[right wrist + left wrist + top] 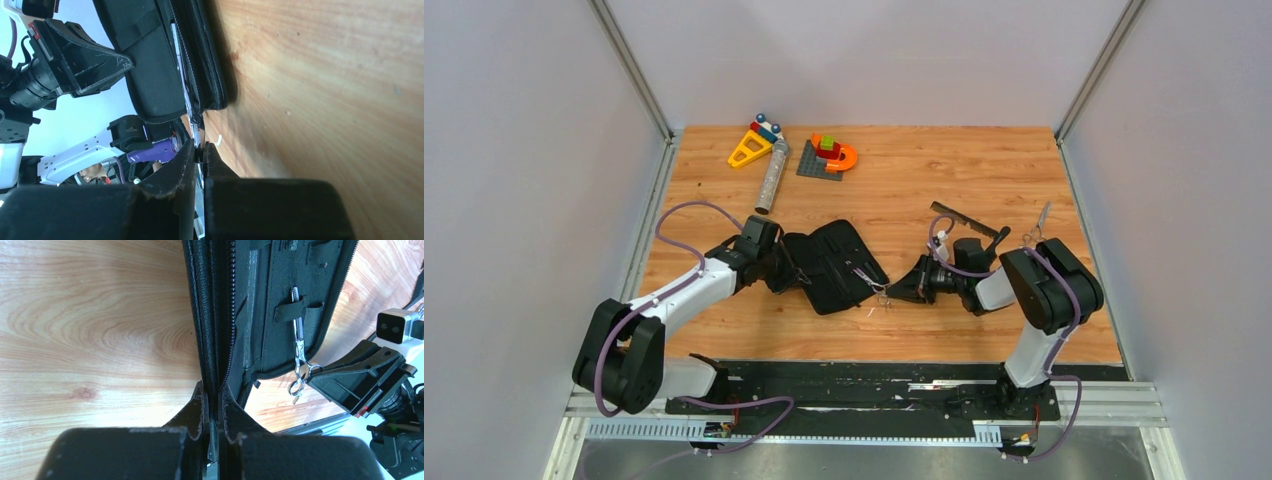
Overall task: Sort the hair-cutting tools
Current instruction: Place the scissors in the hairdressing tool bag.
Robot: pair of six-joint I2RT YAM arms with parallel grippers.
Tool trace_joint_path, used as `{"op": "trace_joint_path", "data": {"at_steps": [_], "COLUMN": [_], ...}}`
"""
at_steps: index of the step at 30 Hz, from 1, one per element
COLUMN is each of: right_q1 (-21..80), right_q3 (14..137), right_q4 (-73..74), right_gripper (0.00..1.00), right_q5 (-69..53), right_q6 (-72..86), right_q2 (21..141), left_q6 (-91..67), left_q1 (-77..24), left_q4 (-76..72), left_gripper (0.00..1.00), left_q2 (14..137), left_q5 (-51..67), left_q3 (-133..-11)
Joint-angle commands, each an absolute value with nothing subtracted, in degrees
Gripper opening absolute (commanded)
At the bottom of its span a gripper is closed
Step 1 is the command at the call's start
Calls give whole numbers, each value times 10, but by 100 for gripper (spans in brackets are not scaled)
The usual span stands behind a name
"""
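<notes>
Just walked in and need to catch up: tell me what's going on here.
The left gripper is shut on the edge of an open black zip case. The right gripper pinches the silver scissors at the handle end, their blades tucked into the case. A black comb lies on the table beyond.

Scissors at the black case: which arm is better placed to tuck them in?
Right, probably: the right jaws are shut on the scissors, threaded under the case strap. The left jaws clamp the case's zipper edge.
</notes>
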State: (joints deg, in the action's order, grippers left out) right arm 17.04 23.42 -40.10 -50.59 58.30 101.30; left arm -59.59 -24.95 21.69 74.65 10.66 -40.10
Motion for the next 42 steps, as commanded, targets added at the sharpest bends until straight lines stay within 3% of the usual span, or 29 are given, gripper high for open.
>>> {"op": "trace_joint_path", "data": {"at_steps": [1, 10, 18, 42], "right_q1": [182, 205, 209, 235], "right_q3": [254, 282, 281, 323], "right_q4": [-484, -510, -498, -466], "right_gripper": [0, 0, 7, 2], "right_q5": [-480, -457, -422, -399], "right_q6": [612, 613, 620, 609], "right_q2": [1042, 1084, 1082, 1074], "left_q6": [-596, -592, -597, -596], "left_q1": [-249, -249, -249, -250], "left_q4": [224, 224, 227, 219], "left_gripper": [0, 0, 0, 0], "left_q2": [744, 742, 732, 729], "left_q5": [115, 121, 114, 124], "left_q3": [-394, -392, -389, -385]}}
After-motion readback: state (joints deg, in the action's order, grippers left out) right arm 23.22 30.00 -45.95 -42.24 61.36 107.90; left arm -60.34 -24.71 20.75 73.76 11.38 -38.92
